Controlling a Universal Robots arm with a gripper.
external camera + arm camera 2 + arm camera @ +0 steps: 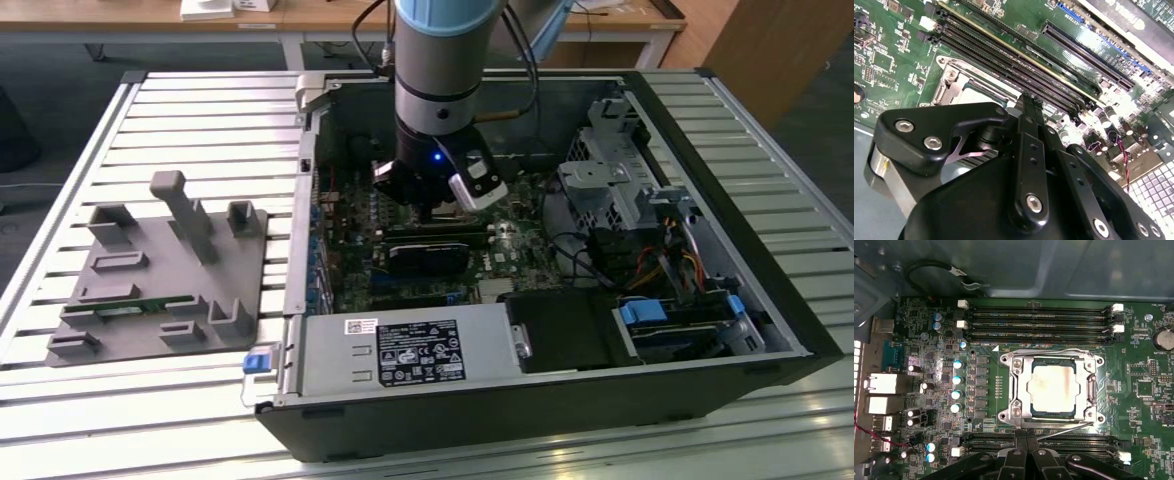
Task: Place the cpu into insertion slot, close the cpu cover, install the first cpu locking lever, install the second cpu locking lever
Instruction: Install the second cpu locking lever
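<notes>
One claw hangs low over the green board inside the open computer case, its two black fingers pressed together with no gap showing between them in the first wrist view and nothing held. In the second wrist view the same closed fingers stand edge-on, tips just at the rim of the slot. In the exterior view the claw sits under the arm's grey and blue wrist, deep in the case.

Just beyond the fingertips lies the insertion slot, a square socket with a silver rim. The cpu sits flat inside it, its pale metal face turned up. The cpu cover, a thin silver frame, lies down around the chip, so the chip shows through its cut-out middle. A thin wire lever runs slantwise along the slot's edge nearest the claw, one end close to the fingertips; another wire lever follows the far edge. Whether either is latched I cannot tell.

Past the slot run long dark memory slots with white end clips, and more of them lie between the slot and the claw.

Well away from the claw, outside the case, a grey fixture block rests on the slatted worktop.
</notes>
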